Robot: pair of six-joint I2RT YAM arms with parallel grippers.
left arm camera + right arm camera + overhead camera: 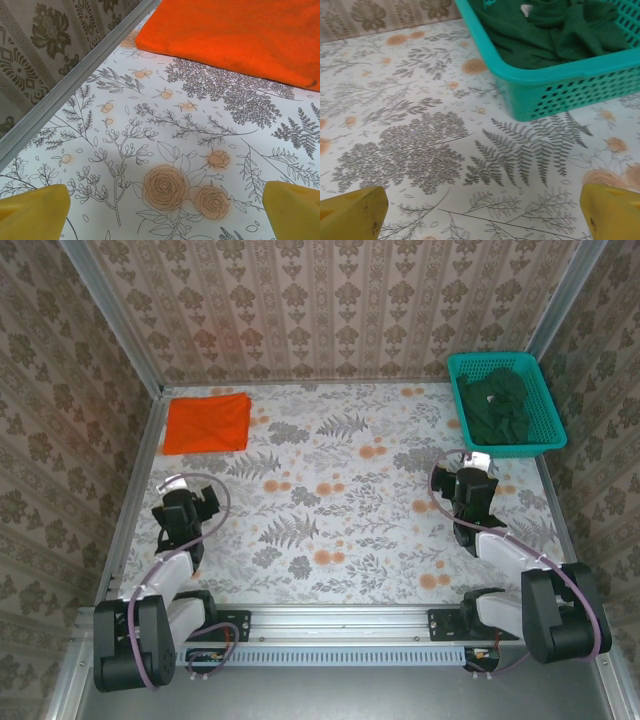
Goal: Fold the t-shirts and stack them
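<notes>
Teal mesh basket [547, 405] at the floral table's [340, 520] far right corner, patterned walls [300, 310] around

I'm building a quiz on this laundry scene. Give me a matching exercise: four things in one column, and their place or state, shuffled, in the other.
Things:
1. orange shirt
2. green shirts
3. basket
4. left gripper

Place or state:
A. open, holding nothing
B. teal mesh, far right corner of the table
C. folded flat, far left
D. crumpled in a heap

Pairs: 1-C; 2-D; 3-B; 4-A
</notes>
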